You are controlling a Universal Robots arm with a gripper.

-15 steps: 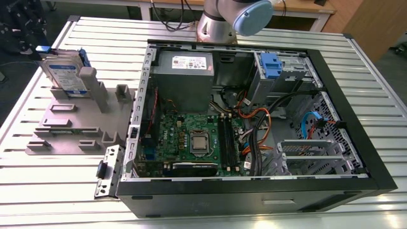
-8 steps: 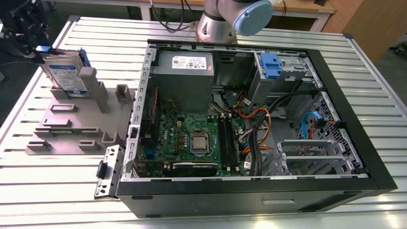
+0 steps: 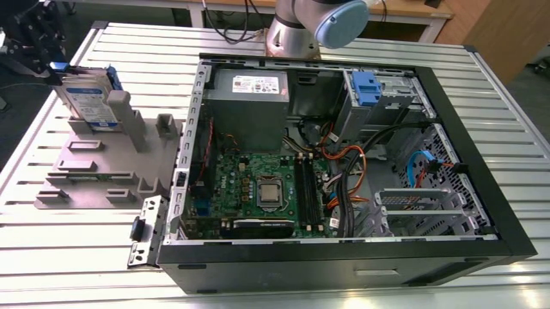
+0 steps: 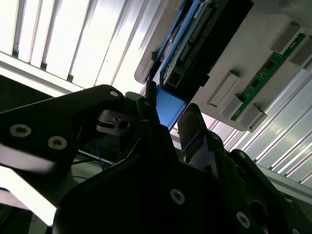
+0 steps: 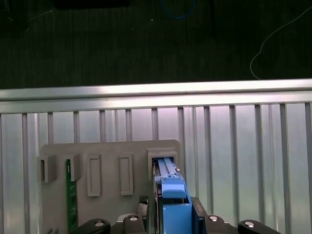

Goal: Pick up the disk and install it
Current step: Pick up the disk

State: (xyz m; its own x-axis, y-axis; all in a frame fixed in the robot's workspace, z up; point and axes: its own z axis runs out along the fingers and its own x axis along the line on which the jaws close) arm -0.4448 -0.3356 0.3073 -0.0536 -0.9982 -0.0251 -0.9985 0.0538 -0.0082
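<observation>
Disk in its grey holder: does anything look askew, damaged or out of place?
Nothing stands out. The disk stands on edge in a slot of the grey holder, and the gripper is closed on its top edge. No damage shows on either.

Bright, even light falls from overhead in the exterior view. The ribbed metal worktop [image 3: 498,129] shines pale with soft streaks of glare, and the shadows around the grey fixture [image 3: 94,174] are faint. Inside the computer case [image 3: 344,267] the light drops off, leaving the bays and the lower wall in shade. The label of the disk [image 3: 90,103] is well lit. In the second wrist view the worktop blows out to near white, while the end effector [image 4: 168,109] is a dark, underexposed mass, soft where it sits close to the lens. In the first wrist view the floor [image 5: 146,44] beyond the worktop is dim, and the slats carry a faint violet cast.
</observation>
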